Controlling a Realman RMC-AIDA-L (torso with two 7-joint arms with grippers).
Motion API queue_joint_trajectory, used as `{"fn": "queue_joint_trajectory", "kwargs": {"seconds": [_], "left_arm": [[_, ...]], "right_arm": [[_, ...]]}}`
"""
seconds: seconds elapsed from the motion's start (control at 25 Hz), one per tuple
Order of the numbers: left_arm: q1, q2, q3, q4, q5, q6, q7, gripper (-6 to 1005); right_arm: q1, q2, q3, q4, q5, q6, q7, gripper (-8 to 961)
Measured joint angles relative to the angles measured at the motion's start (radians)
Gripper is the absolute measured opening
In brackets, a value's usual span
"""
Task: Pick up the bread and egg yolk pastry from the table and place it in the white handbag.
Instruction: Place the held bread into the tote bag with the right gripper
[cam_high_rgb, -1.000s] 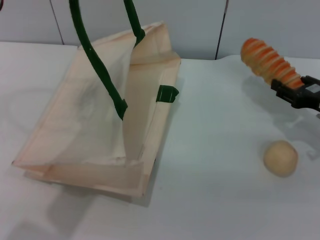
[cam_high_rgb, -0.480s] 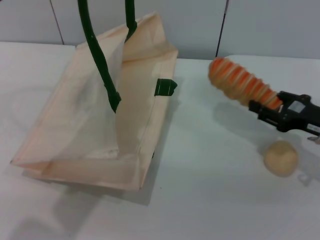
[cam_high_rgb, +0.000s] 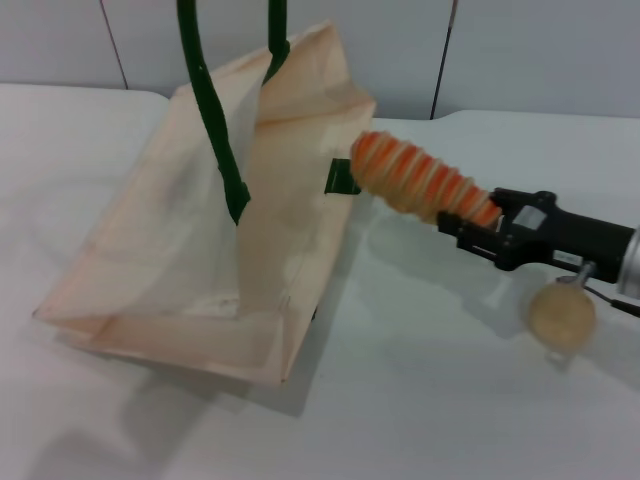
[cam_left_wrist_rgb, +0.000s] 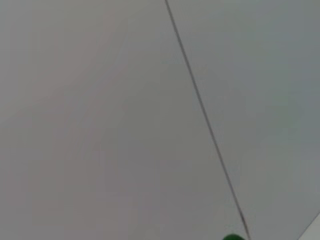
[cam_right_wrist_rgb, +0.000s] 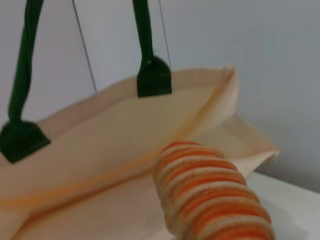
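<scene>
My right gripper (cam_high_rgb: 478, 222) is shut on one end of the bread (cam_high_rgb: 418, 180), a ridged loaf with orange and tan stripes. It holds the loaf in the air with the free end just at the right edge of the white handbag (cam_high_rgb: 190, 250). The bag's mouth is held open and its dark green handles (cam_high_rgb: 215, 140) run up out of the head view. The right wrist view shows the bread (cam_right_wrist_rgb: 212, 197) close before the open bag (cam_right_wrist_rgb: 100, 165). The egg yolk pastry (cam_high_rgb: 561, 317), a plain tan ball, lies on the table under my right arm. My left gripper is out of view.
The white table (cam_high_rgb: 420, 400) runs around the bag and the pastry. A grey panelled wall (cam_high_rgb: 520, 50) stands behind the table. The left wrist view shows only that wall and a bit of green handle (cam_left_wrist_rgb: 233, 237).
My right gripper has carried the bread leftward from the far right to the bag's right edge. The bag has shifted slightly and its handles stand more upright. The pastry has not moved.
</scene>
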Motion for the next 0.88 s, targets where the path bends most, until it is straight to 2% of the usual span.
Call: {"fn": "queue_joint_trajectory", "kwargs": {"seconds": [0.28, 0.48, 0.88], "left_arm": [[-0.009, -0.001, 0.013, 0.0, -0.023, -0.002, 0.012, 109], [-0.012, 0.0, 0.03, 0.0, -0.038, 0.002, 0.017, 109], [-0.021, -0.002, 0.071, 0.0, -0.049, 0.005, 0.018, 109]], "right_arm": [[0.021, -0.004, -0.051, -0.167, -0.001, 0.212, -0.054, 483], [0.051, -0.005, -0.062, -0.236, -0.002, 0.319, -0.087, 469], [0.099, -0.005, -0.062, -0.304, -0.002, 0.419, -0.123, 447]]}}
